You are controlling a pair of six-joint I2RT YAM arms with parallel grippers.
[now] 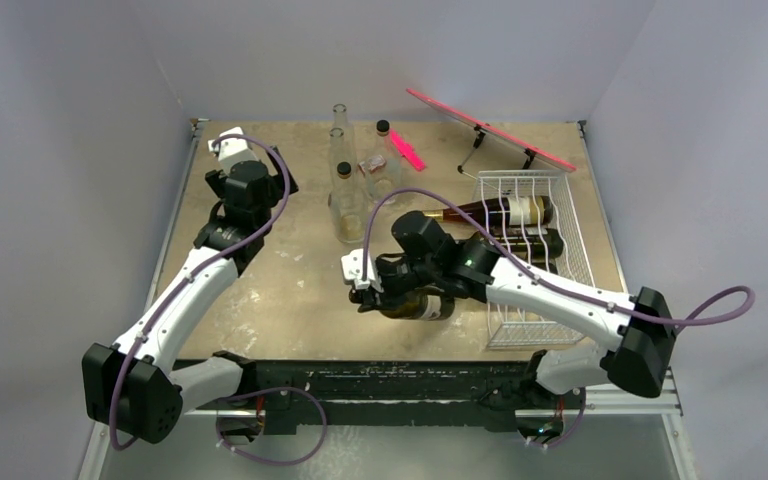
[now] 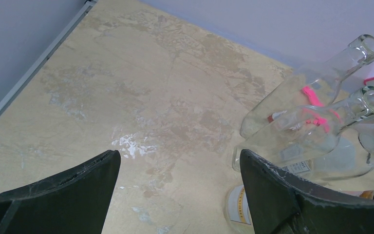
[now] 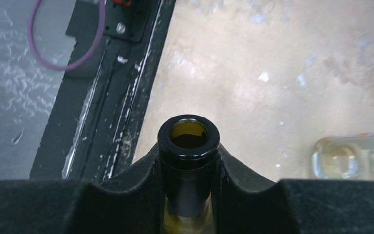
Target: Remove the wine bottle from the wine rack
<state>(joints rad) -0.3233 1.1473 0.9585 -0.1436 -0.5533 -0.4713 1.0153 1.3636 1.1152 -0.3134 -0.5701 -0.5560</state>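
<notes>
Top external view shows the right gripper (image 1: 373,292) in the middle of the table (image 1: 280,300), near the front edge, clamped on the neck of the dark wine bottle (image 1: 418,303). This bottle is outside the wine rack (image 1: 535,322), just beside the rack's left side. It is tilted, with the neck raised and pointing to the left. Whether its body rests on the table or hangs a little above it, one cannot tell. In the right wrist view the two black fingers (image 3: 141,178) press on both sides of the neck, under the lip, and the open mouth of the bottle faces the camera.

Inside the rack two other bottles lie across the wavy wires. One has a cream label (image 1: 508,210) and is at the far side; the other is a dark bottle (image 1: 538,243) just in front of it. The right arm passes over the left edge of the rack, close to both. Behind the rack a pink board (image 1: 490,130) leans on a thin stand.

Several clear glass bottles (image 1: 344,205) stand upright behind the right gripper, between the two arms. One of them appears at the right edge of the right wrist view.

The left gripper (image 2: 180,168) is over the far left part of the table. Its fingers are spread wide and hold nothing, with only bare table between them. The clear bottles stand to its right.
</notes>
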